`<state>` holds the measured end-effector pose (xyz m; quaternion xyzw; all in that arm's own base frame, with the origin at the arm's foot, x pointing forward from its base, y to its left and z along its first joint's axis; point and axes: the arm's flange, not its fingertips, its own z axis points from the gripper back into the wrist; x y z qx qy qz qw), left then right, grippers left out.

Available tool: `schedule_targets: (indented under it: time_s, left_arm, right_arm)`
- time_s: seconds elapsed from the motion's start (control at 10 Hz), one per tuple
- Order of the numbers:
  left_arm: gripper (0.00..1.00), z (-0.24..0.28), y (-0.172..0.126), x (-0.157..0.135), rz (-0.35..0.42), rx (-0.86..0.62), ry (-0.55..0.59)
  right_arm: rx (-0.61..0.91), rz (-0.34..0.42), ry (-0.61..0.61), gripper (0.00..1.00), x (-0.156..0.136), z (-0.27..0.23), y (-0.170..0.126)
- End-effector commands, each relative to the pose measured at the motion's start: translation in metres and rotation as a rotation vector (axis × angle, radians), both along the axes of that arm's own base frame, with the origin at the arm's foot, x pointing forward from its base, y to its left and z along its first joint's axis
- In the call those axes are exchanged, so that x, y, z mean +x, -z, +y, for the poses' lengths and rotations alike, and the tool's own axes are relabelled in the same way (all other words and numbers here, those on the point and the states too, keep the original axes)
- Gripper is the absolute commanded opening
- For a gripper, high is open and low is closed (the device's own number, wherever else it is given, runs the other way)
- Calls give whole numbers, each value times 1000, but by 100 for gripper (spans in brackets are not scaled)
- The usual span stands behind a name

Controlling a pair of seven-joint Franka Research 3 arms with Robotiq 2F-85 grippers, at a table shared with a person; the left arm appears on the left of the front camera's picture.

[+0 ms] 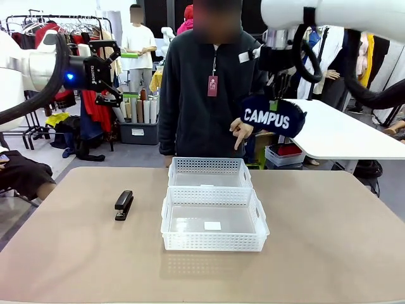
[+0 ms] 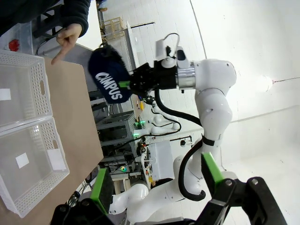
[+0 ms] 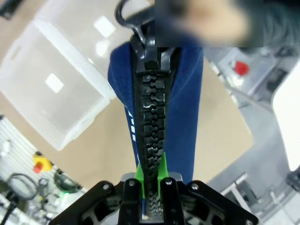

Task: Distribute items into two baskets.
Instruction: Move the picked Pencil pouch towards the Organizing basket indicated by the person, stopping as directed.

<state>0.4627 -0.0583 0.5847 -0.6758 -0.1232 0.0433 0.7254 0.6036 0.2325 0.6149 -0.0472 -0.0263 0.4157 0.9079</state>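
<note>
My right gripper (image 1: 274,104) is shut on the navy CAMPUS pouch (image 1: 272,116), which hangs high above the table's far right, beyond the baskets. In the right wrist view its green pads (image 3: 161,171) pinch the pouch (image 3: 185,112) along the black zip. The left wrist view shows the pouch (image 2: 110,77) held out by the right arm. Two white lattice baskets stand end to end mid-table: the near basket (image 1: 214,244) with a label, the far basket (image 1: 209,180) behind it. The black stapler (image 1: 123,204) lies left of the baskets. My left gripper (image 1: 114,68) is open, raised at far left.
The person stands at the far side, one hand (image 1: 240,133) pointing down towards the far basket. A white side table (image 1: 342,136) lies at the back right. Clothes racks and bins stand behind at left.
</note>
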Motion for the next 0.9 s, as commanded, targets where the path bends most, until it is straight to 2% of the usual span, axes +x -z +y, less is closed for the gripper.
schedule_targets:
  time_s: [0.0, 0.2, 0.5, 0.8]
  left_arm:
    - [100, 0, -2, 0, 2, -5, 2]
    - [100, 0, -2, 0, 2, -5, 2]
    - [100, 0, -2, 0, 2, -5, 2]
    - [100, 0, -2, 0, 2, -5, 2]
  right_arm:
    - [6, 66, -154, 0, 27, 23, -1]
    - [35, 52, -273, 0, 31, 48, 13]
    - [61, 92, -425, 0, 41, 82, 35]
    - [100, 83, -527, 0, 47, 101, 43]
